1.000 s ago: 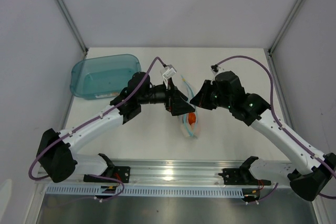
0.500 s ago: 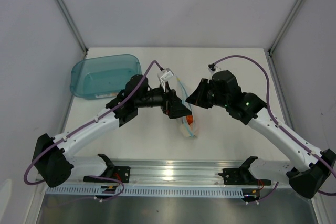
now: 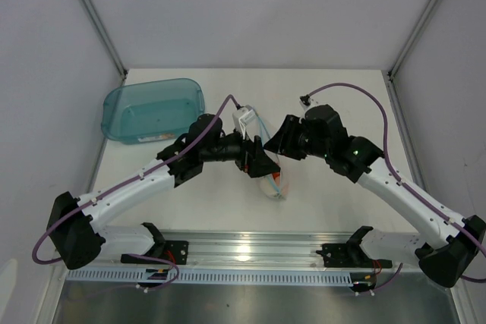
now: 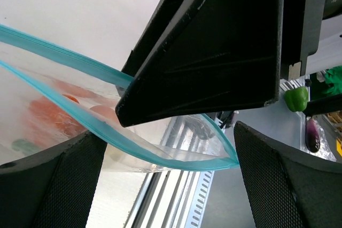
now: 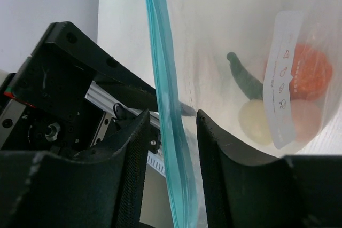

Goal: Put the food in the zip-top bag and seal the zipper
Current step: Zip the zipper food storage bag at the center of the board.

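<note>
Right gripper (image 3: pixel 283 144) is part open around the zipper (image 5: pixel 160 52). Its wrist view shows the light-blue ribbed strip running through the narrow gap between the two black textured fingers (image 5: pixel 124 185).

Left gripper (image 3: pixel 258 163) is open. Its matte stippled pads (image 4: pixel 51 182) sit wide apart at the frame corners, with the bag's corner between them and nothing pinched.

The zip-top bag (image 3: pixel 273 184) is at mid-table (image 3: pixel 334 89) between the two grippers. It is thin, clear, floppy film, wrinkled and glossy.

The food is all inside:
- orange round fruit (image 5: pixel 310 73), pebbled skin
- slim dark-green vegetable (image 5: pixel 245 80), curved and tapered
- smooth cream egg-like lump (image 5: pixel 255 122)
- white printed label (image 5: pixel 283 94) on the film, covering part of the fruit

What each view adds:
- Top view: only an orange blur in the bag, plus the teal translucent tub (image 3: pixel 152 108), rounded rectangle, well apart at the far left, and the aluminium rail (image 3: pixel 250 248) at the near edge.
- Left wrist: two blue strip lines converging to the bag's corner, with the upper one vanishing behind the right gripper's smooth black housing. Past the table edge there is a green pepper-shaped piece (image 4: pixel 296 99) and a purple eggplant-shaped one (image 4: pixel 312 134).
- Right wrist: the only clear look at the individual food items.
</note>
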Controlling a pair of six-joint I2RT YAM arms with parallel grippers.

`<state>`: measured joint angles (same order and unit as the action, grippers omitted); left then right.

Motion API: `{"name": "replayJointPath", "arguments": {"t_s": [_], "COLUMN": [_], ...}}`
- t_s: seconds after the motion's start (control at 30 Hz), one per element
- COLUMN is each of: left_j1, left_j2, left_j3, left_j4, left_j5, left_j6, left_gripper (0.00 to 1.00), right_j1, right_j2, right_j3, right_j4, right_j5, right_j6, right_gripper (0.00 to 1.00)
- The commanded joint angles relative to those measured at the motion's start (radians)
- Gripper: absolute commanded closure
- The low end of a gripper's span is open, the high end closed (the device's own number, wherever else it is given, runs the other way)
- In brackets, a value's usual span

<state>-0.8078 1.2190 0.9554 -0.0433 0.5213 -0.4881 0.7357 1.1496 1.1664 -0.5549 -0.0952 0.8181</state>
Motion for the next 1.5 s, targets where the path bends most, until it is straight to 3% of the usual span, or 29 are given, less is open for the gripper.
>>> {"name": "replayJointPath", "arguments": {"t_s": [0.0, 0.27, 0.5, 0.63, 0.97, 1.17, 1.33, 1.47], "left_j1": [-0.007, -0.056, -0.068, -0.068, -0.087, -0.088, -0.088, -0.088], "left_j2": [-0.023, -0.012, -0.041, -0.035, -0.036, -0.036, -0.042, -0.042], "left_j3": [0.006, 0.065, 0.029, 0.046, 0.062, 0.056, 0.056, 0.066], "left_j4": [0.002, -0.067, -0.026, -0.085, -0.176, -0.194, -0.199, -0.211], "left_j5": [-0.043, -0.179, -0.199, -0.228, -0.316, -0.322, -0.328, -0.331], "left_j6": [0.003, -0.040, -0.069, -0.076, -0.064, -0.055, -0.047, -0.043], "left_gripper": [0.01, 0.01, 0.00, 0.00, 0.01, 0.11, 0.32, 0.37], "right_j1": [0.007, 0.004, 0.001, -0.001, 0.001, 0.002, 0.004, 0.008], "right_j2": [-0.034, -0.025, -0.034, -0.025, -0.042, -0.028, -0.013, 0.004], "right_j3": [-0.019, -0.045, -0.108, -0.139, -0.148, -0.151, -0.149, -0.145], "right_j4": [0.026, 0.117, 0.207, 0.262, 0.257, 0.254, 0.256, 0.259], "right_j5": [-0.007, -0.113, -0.167, -0.195, -0.132, -0.127, -0.123, -0.132], "right_j6": [0.010, 0.084, 0.193, 0.240, 0.277, 0.277, 0.274, 0.260], "right_gripper": [0.57, 0.57, 0.59, 0.63, 0.65, 0.64, 0.65, 0.64]}}
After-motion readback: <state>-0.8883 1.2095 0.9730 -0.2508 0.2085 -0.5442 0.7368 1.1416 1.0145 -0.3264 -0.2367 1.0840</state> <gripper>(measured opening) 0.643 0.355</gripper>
